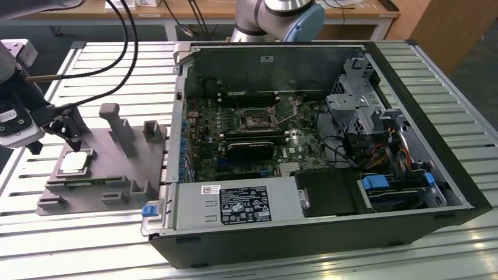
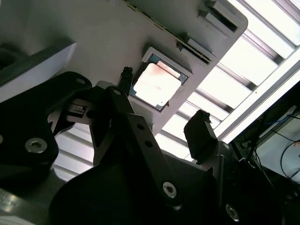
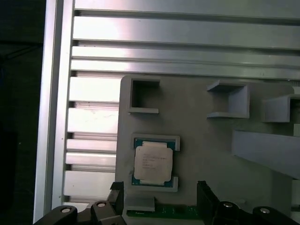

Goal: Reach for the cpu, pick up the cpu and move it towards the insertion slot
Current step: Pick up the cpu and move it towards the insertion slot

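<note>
Gray tray (image 3: 206,154) on slatted table (image 3: 187,37): cpu (image 3: 152,161) seated; tool (image 3: 160,191) open above, empty.

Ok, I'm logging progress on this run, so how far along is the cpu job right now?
Done: the reach looks nearly complete; in the exterior view the gripper hangs open just above the cpu. In hand: nothing; in the first wrist view the fingers stand apart and the cpu lies in its gray tray pocket. Left: grasp, lift and the move to the insertion slot.
</note>
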{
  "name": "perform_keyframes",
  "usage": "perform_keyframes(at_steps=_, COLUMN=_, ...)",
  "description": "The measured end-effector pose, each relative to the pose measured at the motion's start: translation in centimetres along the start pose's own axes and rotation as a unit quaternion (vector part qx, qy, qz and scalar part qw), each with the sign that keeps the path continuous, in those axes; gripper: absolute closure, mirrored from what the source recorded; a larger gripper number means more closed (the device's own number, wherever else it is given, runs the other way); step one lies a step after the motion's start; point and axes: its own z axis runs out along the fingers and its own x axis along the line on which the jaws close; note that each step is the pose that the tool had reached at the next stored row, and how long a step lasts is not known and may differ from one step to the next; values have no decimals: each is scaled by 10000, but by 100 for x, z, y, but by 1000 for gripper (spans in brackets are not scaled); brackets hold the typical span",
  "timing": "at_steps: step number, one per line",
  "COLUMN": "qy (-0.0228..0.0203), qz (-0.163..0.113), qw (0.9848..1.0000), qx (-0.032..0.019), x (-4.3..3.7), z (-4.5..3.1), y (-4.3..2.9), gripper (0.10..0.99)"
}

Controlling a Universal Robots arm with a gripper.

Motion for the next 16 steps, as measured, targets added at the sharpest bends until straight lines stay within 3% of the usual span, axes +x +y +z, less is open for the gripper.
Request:
perform_keyframes(at_steps=3, qy=-23, qz=-2, qw=10000, qx=0, x=0, z=46, y=-3, gripper=369)
perform_keyframes(at_steps=6, qy=-81, qz=-4, qw=10000, qx=2, x=1, z=78, y=-4, gripper=369)
perform_keyframes(at_steps=16, qy=-85, qz=70, qw=9999, qx=3, x=9, z=215, y=-9, gripper=369)
